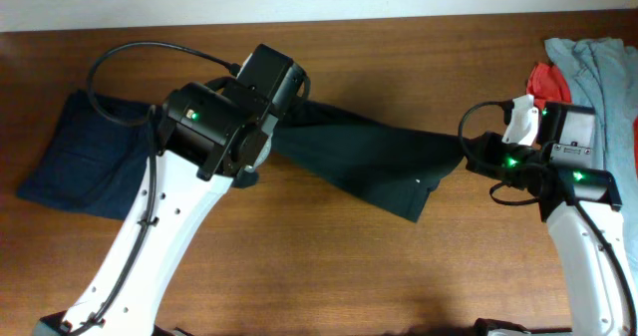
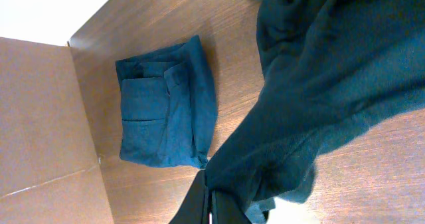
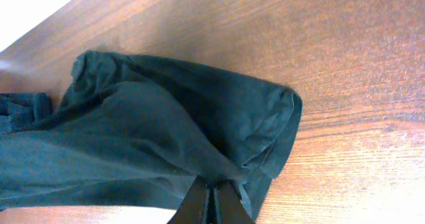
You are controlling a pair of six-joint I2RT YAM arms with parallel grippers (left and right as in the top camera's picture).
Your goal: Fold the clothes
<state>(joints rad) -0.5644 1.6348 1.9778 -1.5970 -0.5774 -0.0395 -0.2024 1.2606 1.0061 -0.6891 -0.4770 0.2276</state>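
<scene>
The clothes, a black T-shirt [image 1: 374,157], hang stretched across the middle of the wooden table between my two arms, with one loose corner [image 1: 414,208] lying on the wood. My left gripper [image 2: 209,189] is shut on a bunched part of the shirt's left end [image 2: 319,91]; in the overhead view the arm covers that grip. My right gripper [image 3: 212,189] is shut on the shirt's right end, where a rolled hem [image 3: 265,124] folds over the fingers. In the overhead view the right gripper [image 1: 470,156] meets the cloth at its right tip.
A folded dark navy garment [image 1: 80,157] lies at the table's left, also in the left wrist view [image 2: 166,104]. Light grey [image 1: 598,57] and red [image 1: 546,80] garments sit at the back right corner. Bare wood [image 1: 329,266] runs along the front.
</scene>
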